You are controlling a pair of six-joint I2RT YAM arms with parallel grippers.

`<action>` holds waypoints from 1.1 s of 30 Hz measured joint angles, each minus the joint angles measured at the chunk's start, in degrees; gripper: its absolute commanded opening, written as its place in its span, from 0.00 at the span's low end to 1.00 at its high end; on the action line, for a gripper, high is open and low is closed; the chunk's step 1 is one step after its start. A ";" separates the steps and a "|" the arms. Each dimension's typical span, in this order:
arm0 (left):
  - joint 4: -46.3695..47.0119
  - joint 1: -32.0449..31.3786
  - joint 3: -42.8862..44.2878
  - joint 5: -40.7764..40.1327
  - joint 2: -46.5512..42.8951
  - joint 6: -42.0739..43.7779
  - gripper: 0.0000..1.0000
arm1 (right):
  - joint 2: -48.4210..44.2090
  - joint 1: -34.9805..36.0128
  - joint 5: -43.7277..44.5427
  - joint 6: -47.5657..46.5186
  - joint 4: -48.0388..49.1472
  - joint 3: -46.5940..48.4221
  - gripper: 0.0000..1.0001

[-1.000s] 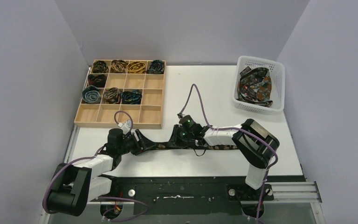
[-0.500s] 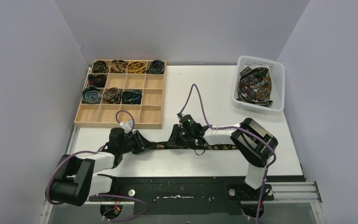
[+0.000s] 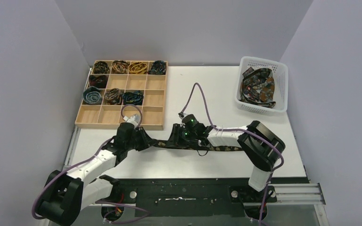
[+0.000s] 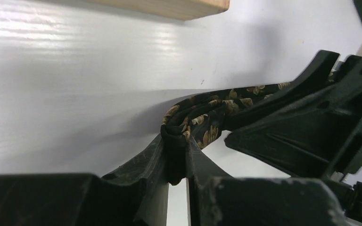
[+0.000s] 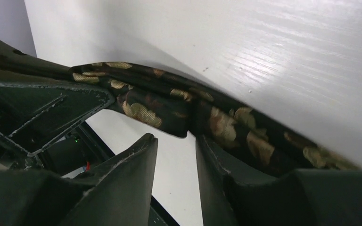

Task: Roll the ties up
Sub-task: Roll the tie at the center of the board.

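Note:
A dark tie with gold floral print point(image 3: 219, 148) lies flat across the near table, running left to right. My left gripper point(image 3: 146, 141) is shut on its folded left end; in the left wrist view the fold point(image 4: 188, 120) is pinched between the fingertips of the gripper point(image 4: 175, 143). My right gripper point(image 3: 175, 140) sits just to the right, facing the left one. In the right wrist view the tie point(image 5: 226, 122) lies across the right finger and past the tips, and the gripper point(image 5: 176, 139) stands narrowly open with white table showing in the gap.
A wooden divided tray point(image 3: 119, 126) at the back left holds several coiled ties; its corner shows in the left wrist view point(image 4: 179, 7). A white basket point(image 3: 283, 80) at the back right holds a heap of ties point(image 3: 259, 87). Purple cables loop above both wrists.
The left arm has stretched out, and its gripper has moved a little right and toward the tray, still holding the tie's end. The right gripper has shifted slightly left.

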 measured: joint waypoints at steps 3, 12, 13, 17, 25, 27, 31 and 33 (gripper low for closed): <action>-5.75 -2.86 3.91 -5.79 -1.14 0.46 0.00 | -3.85 -0.09 1.77 -1.22 -2.36 0.00 0.41; -22.38 -10.56 16.31 -21.75 1.66 4.09 0.00 | -15.06 -3.54 10.36 -3.85 -7.96 -0.96 0.43; -23.85 -11.63 17.75 -23.45 2.34 4.63 0.00 | -15.43 -4.33 11.06 -4.11 -8.72 -1.49 0.43; -28.94 -16.44 22.71 -29.81 5.79 6.21 0.00 | -15.61 -6.80 12.50 -4.68 -11.82 -3.52 0.43; -38.27 -23.82 31.32 -41.92 15.37 6.95 0.00 | -18.58 -8.33 15.30 -4.57 -15.34 -5.07 0.43; -39.91 -24.65 33.11 -44.26 16.92 6.86 0.00 | -20.04 -8.39 16.24 -4.31 -15.58 -5.44 0.43; -42.36 -26.64 36.11 -48.17 19.21 6.34 0.00 | -23.26 -8.74 18.99 -3.10 -16.17 -6.67 0.43; -43.01 -27.65 37.11 -49.62 20.11 6.01 0.00 | -25.05 -9.01 20.55 -2.36 -16.44 -7.89 0.43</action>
